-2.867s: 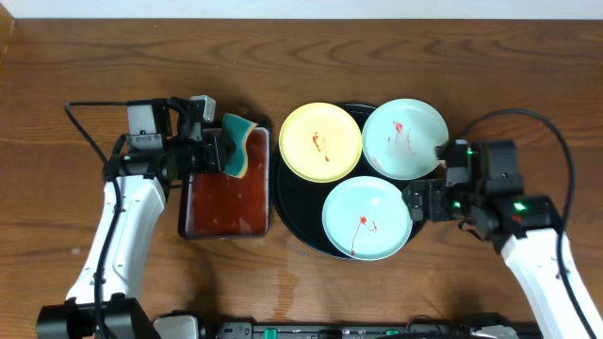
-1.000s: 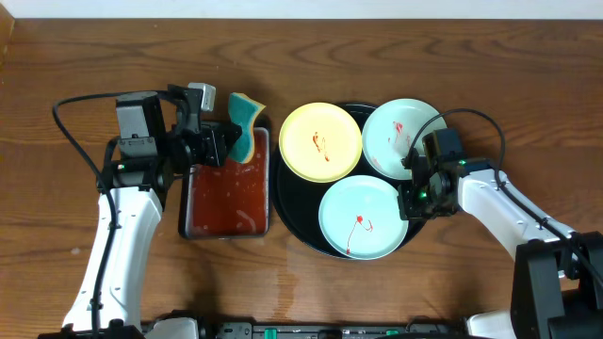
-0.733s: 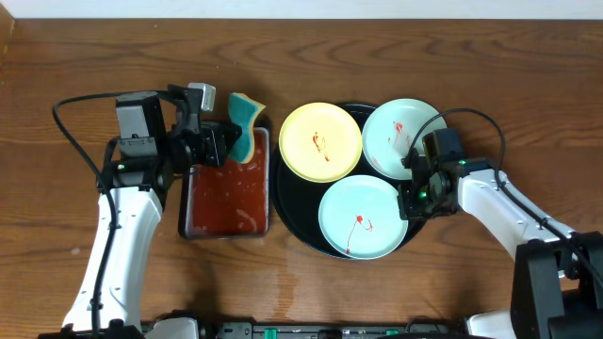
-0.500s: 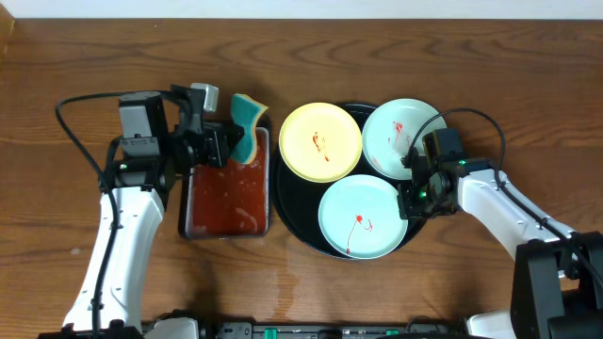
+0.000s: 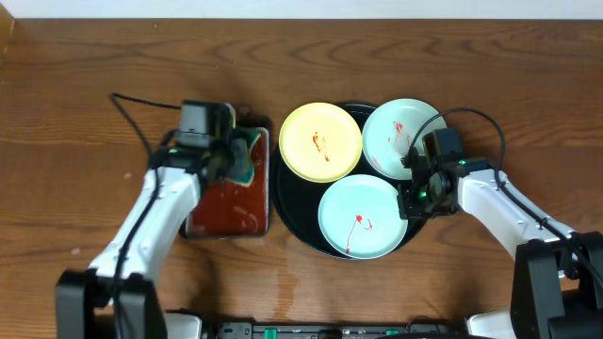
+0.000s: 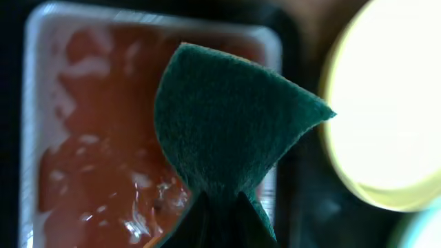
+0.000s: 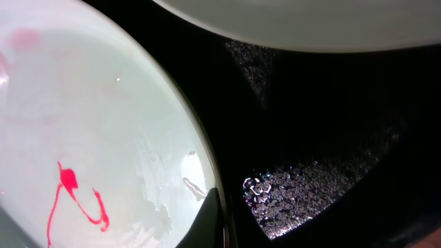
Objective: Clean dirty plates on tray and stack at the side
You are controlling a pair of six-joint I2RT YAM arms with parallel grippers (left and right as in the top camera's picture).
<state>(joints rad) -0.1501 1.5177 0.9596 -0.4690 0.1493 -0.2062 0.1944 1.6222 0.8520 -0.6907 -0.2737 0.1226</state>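
Three plates lie on the round black tray [image 5: 292, 209]: a pale yellow plate [image 5: 320, 141], a mint plate [image 5: 405, 138] at the back right, and a mint plate [image 5: 365, 217] in front, each with red smears. My right gripper [image 5: 411, 200] is shut on the right rim of the front mint plate [image 7: 89, 138], one finger [image 7: 212, 219] lying over the edge. My left gripper [image 5: 231, 155] is shut on a folded green sponge [image 6: 227, 131], which it holds over the red liquid. In the left wrist view the left gripper [image 6: 222, 210] pinches the sponge's lower end.
A small rectangular tray [image 5: 226, 212] of reddish liquid sits just left of the black tray. The yellow plate's edge [image 6: 393, 103] shows to the right of the sponge. Bare wooden table [image 5: 75, 235] lies on both sides.
My left arm has moved down, lowering the sponge toward the liquid. The right arm has come down and shut its gripper on the front plate's rim; the plates have hardly moved.
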